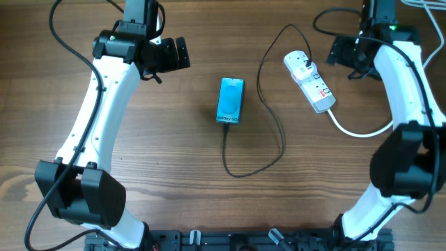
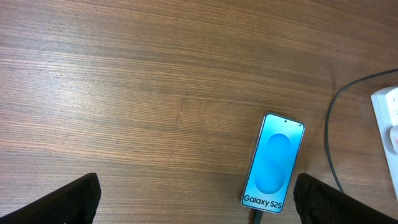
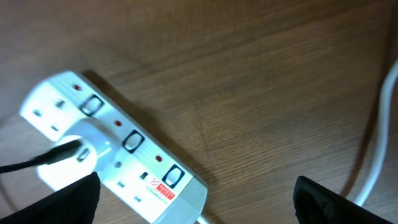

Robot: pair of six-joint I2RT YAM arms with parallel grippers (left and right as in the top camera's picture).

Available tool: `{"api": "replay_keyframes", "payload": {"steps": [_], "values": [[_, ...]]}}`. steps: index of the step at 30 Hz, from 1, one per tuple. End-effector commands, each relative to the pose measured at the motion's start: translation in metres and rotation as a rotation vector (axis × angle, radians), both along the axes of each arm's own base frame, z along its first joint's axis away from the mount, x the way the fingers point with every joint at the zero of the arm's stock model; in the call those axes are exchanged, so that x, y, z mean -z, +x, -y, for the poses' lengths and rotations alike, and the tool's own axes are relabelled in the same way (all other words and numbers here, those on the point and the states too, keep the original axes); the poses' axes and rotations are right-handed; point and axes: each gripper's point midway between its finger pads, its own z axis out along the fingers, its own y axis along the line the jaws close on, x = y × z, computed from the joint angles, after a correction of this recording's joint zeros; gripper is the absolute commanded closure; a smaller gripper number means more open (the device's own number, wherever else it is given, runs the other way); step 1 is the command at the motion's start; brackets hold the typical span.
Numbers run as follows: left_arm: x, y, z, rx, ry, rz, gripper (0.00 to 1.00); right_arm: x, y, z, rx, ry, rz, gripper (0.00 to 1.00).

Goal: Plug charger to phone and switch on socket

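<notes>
The phone (image 1: 231, 100) lies flat mid-table with its cyan screen up; it also shows in the left wrist view (image 2: 273, 163). The thin black charger cable (image 1: 281, 143) loops from a white plug in the socket (image 1: 311, 81) round to the phone's near end, where its connector tip (image 2: 256, 217) sits against the phone's port. The socket, white with red dots and black-rimmed switches, fills the left of the right wrist view (image 3: 134, 155). My left gripper (image 1: 175, 54) is open and empty, up and left of the phone (image 2: 199, 205). My right gripper (image 1: 341, 51) is open and empty above the socket's cord end (image 3: 199, 205).
The socket's thick white cord (image 1: 362, 132) curves off to the right behind my right arm, and shows at the right edge of the right wrist view (image 3: 379, 143). The socket's edge (image 2: 387, 118) shows at the right of the left wrist view. The table is bare wood elsewhere.
</notes>
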Motion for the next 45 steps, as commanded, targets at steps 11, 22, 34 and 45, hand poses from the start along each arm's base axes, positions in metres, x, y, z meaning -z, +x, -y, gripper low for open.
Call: {"api": "replay_keyframes", "payload": {"steps": [11,22,34,45], "values": [[0.004,0.000,-0.001,-0.012,0.013,-0.007,0.00,0.089,-0.004,-0.006,0.075,0.228,-0.158,0.00],[0.004,0.000,-0.001,-0.012,0.013,-0.008,0.00,0.099,0.002,-0.013,0.091,0.333,-0.145,0.00],[0.004,0.000,-0.001,-0.012,0.013,-0.008,0.00,0.114,0.000,-0.020,0.137,0.376,-0.167,0.00],[0.004,0.000,-0.001,-0.012,0.013,-0.008,0.00,0.119,-0.003,-0.022,0.160,0.382,-0.175,0.00]]}}
